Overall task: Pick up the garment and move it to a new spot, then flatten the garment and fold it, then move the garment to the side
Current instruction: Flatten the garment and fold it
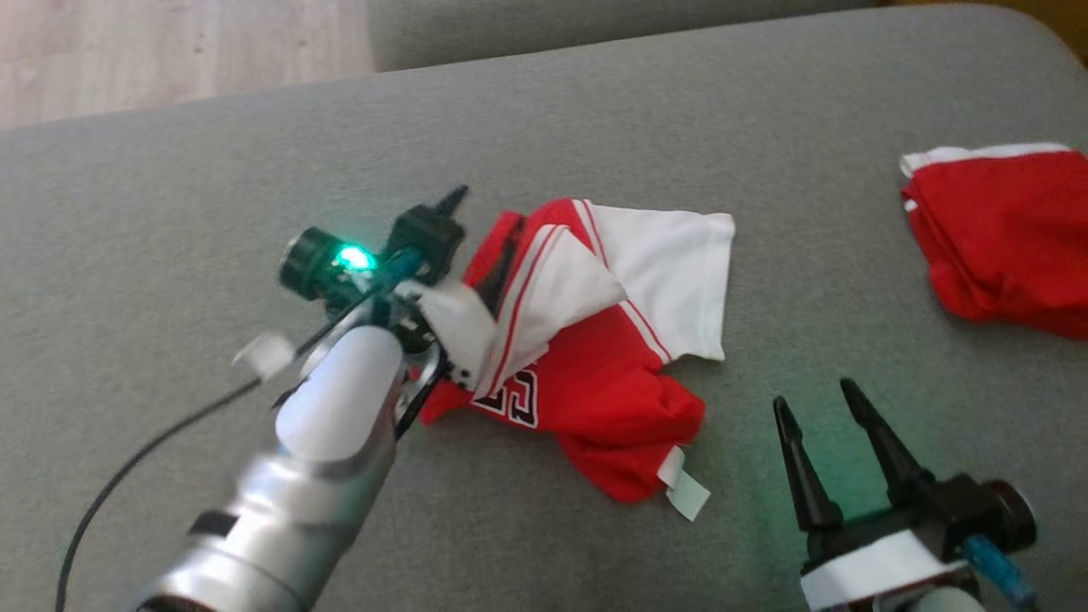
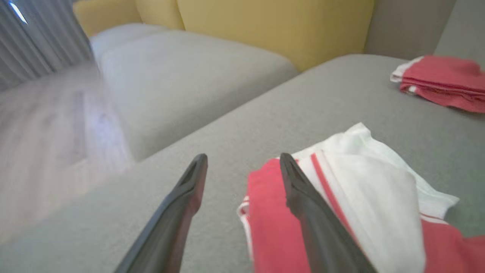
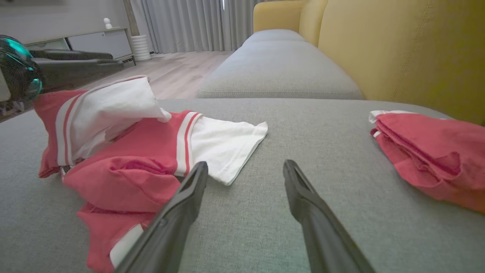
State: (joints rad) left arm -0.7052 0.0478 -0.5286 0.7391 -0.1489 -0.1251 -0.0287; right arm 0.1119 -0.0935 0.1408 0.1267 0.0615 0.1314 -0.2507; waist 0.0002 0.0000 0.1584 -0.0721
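**Left gripper at the jersey's edge, both pairs of jaws apart**

The crumpled red-and-white sports jersey (image 1: 595, 357) lies in a heap near the middle of the grey fabric sofa cushion (image 1: 255, 153). It is not yet spread or folded. One white sleeve is thrown out flat towards the far right, and a white label (image 1: 687, 491) sticks out at the near corner. In the head view the heap's long axis runs on a slant, from its far-left red edge down to that near-right corner.

The left gripper (image 1: 442, 223) is the nearer one by a good way. It sits at the jersey's far-left end with its jaws wide apart and nothing between them. In the left wrist view its two dark fingers (image 2: 303, 197) straddle the border — one is over bare cushion, the other over the red hem, with the bulk of the cloth off to that gripper's right. Whether either finger actually touches the fabric cannot be told.

The right gripper (image 1: 814, 398) is also spread open and empty. It stands apart from the heap on the near right, fingers pointing across the cushion; the jersey lies ahead and to its left.

The coming pick looks to be the left arm's — likely a drop and a pinch on that red edge. A folded red cloth with a white edge (image 1: 1003, 238) lies well apart at the far right.
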